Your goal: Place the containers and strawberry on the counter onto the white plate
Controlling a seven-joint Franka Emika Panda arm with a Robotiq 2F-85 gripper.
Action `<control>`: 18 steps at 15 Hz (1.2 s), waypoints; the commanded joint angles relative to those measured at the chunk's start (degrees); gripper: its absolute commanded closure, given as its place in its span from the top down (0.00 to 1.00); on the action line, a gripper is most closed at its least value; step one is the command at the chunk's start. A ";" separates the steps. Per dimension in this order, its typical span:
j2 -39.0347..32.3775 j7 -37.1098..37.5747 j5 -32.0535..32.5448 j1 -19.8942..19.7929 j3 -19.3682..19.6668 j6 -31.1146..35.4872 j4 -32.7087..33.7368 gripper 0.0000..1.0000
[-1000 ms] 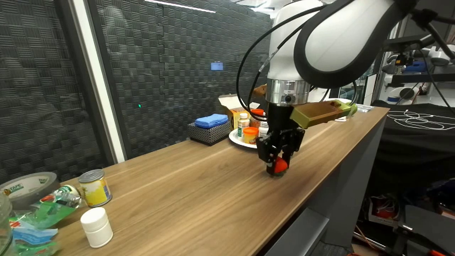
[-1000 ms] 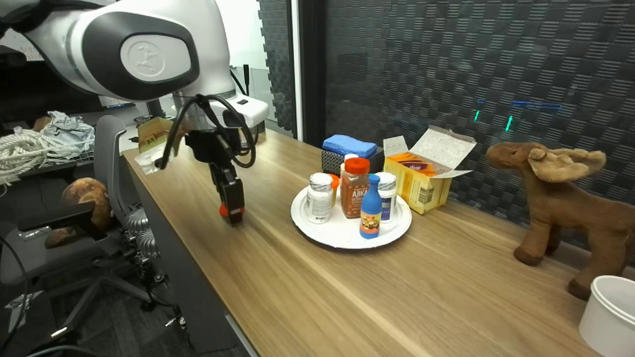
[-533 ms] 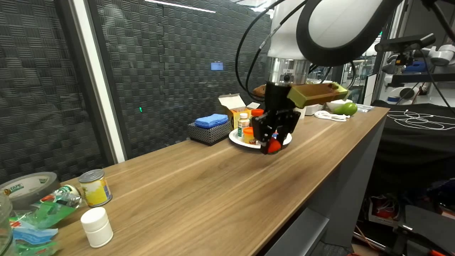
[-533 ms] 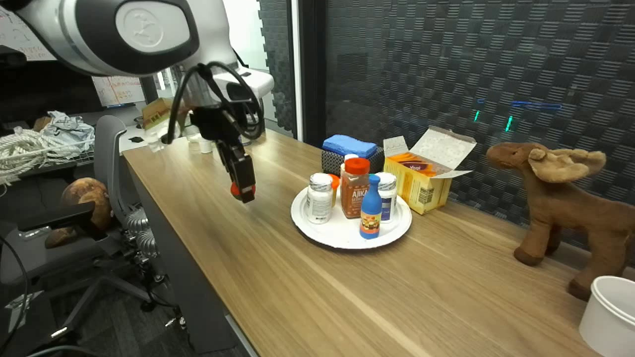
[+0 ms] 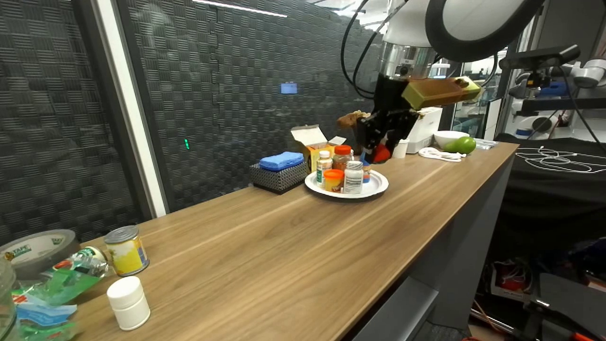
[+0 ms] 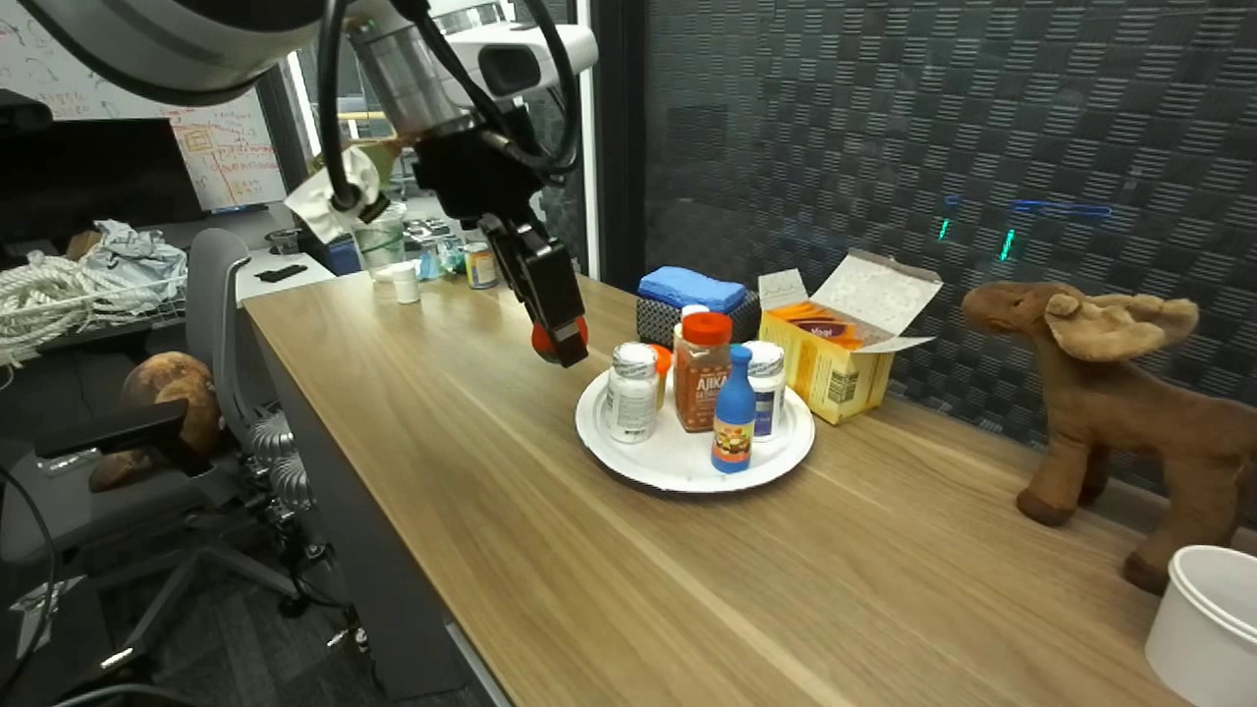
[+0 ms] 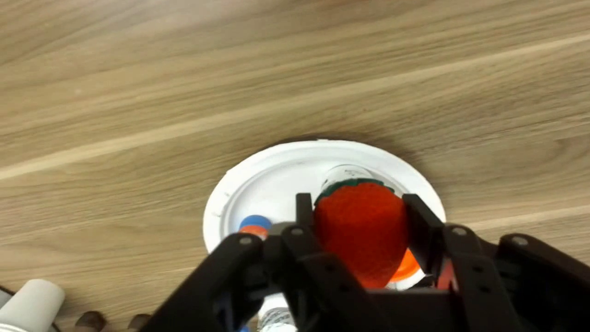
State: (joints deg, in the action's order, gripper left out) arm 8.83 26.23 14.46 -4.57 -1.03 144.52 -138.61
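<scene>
My claw (image 7: 359, 216) is grasping the strawberry (image 7: 362, 237), one jaw against each side of the red fruit. I hold it up off the counter (image 5: 265, 265), apart from the white plate (image 6: 678, 471), and in an exterior view the claw slants down toward the right; whether the fruit hangs straight over the plate I cannot tell. Six containers (image 6: 633, 412) stand on that plate. In an exterior view I see a white-labelled jar (image 6: 631, 398) on the left, a red-lidded spice jar (image 6: 702, 388) in the middle, a second white jar (image 6: 774, 393) at the far right and a blue bottle (image 6: 734, 412) at the near right; in an exterior view a short orange tub (image 5: 334, 182) and a pale bottle (image 5: 324, 166) stand on the plate's left side. On the plate's far side is a yellow box (image 6: 835, 371) with its flaps up, and left of that a patterned black box (image 5: 279, 177) bears a blue cloth (image 5: 282, 161). A plush moose (image 6: 1110, 393) stands well to the right, near a white tub (image 6: 1206, 628).
</scene>
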 commanded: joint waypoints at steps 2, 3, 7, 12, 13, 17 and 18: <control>0.36 3.50 3.47 -2.59 0.22 0.84 -0.21 0.26; -0.11 3.37 2.89 -2.85 0.42 0.57 -0.01 0.26; -2.53 3.77 2.24 -3.54 1.18 0.47 1.14 0.26; -6.08 3.75 1.24 -3.01 2.35 0.35 3.22 0.26; -6.80 3.70 1.10 -2.87 2.54 0.38 3.86 0.26; -9.72 3.73 0.32 -2.42 3.31 0.27 7.04 0.26; -10.34 3.78 0.18 -2.30 3.53 0.26 7.74 0.26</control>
State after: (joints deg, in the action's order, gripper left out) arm 0.69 29.48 15.48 -7.93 1.30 144.51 -134.06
